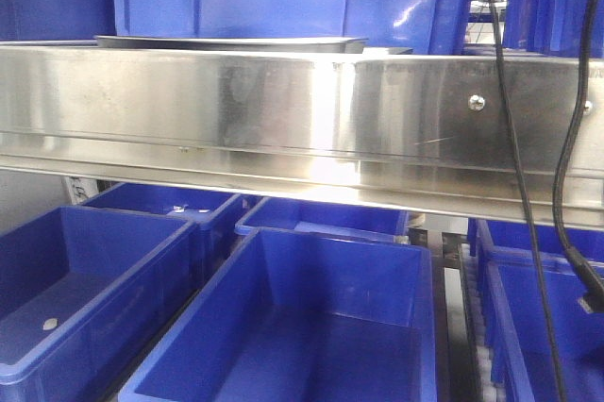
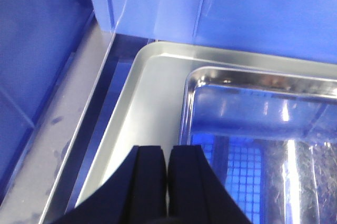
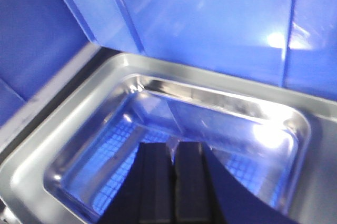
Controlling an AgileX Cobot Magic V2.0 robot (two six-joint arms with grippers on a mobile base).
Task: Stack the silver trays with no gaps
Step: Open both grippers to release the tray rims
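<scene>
On the shelf above the blue bins, the silver trays sit nested, both the left claw and right claw closed and empty, so seating seems done; next, check the rims.

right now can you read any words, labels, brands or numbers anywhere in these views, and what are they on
None: no readable text in any view.
The blue bins, the steel shelf band and the silver trays carry no visible print.
The black cables show no legible marking.
</scene>
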